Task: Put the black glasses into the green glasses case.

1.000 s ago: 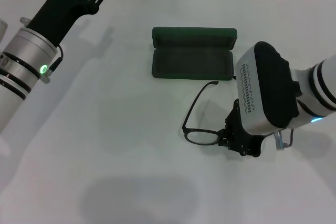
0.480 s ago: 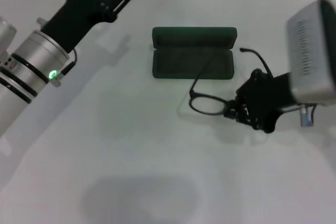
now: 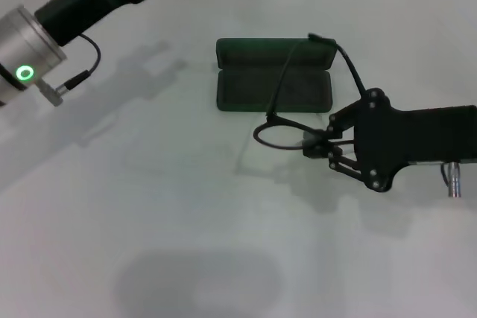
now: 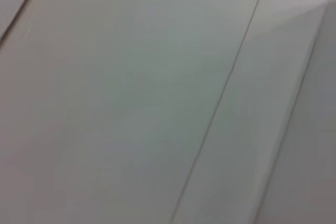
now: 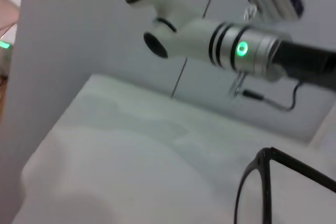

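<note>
The black glasses [image 3: 258, 138] hang in the air just in front of the green glasses case [image 3: 246, 88], one lens toward me and both temple arms reaching back over the case. My right gripper [image 3: 313, 144] is shut on the frame near the bridge, coming in from the right. The case lies open on the white table, its lid [image 3: 253, 51] standing at the back. In the right wrist view one lens rim and a temple [image 5: 261, 182] show close up. My left arm [image 3: 82, 5] is raised at the far left, its gripper at the picture's top edge.
White table [image 3: 149, 206] all round the case. A white wall [image 4: 131, 77] fills the left wrist view. The left arm [image 5: 220, 43] shows far off in the right wrist view.
My right gripper has lifted the glasses off the table, turned its wrist, and carried them back toward the case. My left arm has moved up and a little to the right.
</note>
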Available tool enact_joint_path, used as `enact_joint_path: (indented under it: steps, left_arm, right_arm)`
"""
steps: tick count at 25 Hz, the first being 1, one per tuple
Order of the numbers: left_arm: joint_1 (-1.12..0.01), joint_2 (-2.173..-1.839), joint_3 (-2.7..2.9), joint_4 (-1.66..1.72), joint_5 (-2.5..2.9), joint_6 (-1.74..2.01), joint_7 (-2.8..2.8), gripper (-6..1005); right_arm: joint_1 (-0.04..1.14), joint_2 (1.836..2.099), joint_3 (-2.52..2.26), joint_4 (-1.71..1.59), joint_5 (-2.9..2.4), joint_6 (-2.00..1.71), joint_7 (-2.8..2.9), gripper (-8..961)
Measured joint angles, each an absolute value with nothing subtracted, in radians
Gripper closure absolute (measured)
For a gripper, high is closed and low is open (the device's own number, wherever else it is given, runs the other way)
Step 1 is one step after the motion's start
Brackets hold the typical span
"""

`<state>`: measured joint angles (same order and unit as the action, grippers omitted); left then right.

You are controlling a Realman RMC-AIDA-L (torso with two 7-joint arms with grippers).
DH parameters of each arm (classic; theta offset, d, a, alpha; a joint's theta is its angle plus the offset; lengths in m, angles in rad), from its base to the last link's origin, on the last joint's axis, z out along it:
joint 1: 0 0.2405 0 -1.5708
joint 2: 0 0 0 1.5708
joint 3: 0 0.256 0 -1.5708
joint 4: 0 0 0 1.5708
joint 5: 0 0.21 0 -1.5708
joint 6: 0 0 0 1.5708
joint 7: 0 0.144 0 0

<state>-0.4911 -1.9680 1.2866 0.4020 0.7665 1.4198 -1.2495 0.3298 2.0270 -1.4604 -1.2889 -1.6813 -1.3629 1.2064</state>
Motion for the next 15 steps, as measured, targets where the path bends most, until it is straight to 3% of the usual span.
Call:
enact_joint_path:
  steps: [8, 15]
  left_arm:
    - [-0.488, -1.954, 1.285, 0.472, 0.875, 1.431, -1.392, 300]
    - [-0.538, -1.915, 1.284, 0.546, 1.095, 1.517, -1.614, 299]
  right_arm:
    - [0.335, 2.027, -1.466, -1.016, -1.333, -1.352, 0.752, 838]
    - [0.395, 2.028, -1.465, -0.794, -1.071, -1.347, 0.522, 838]
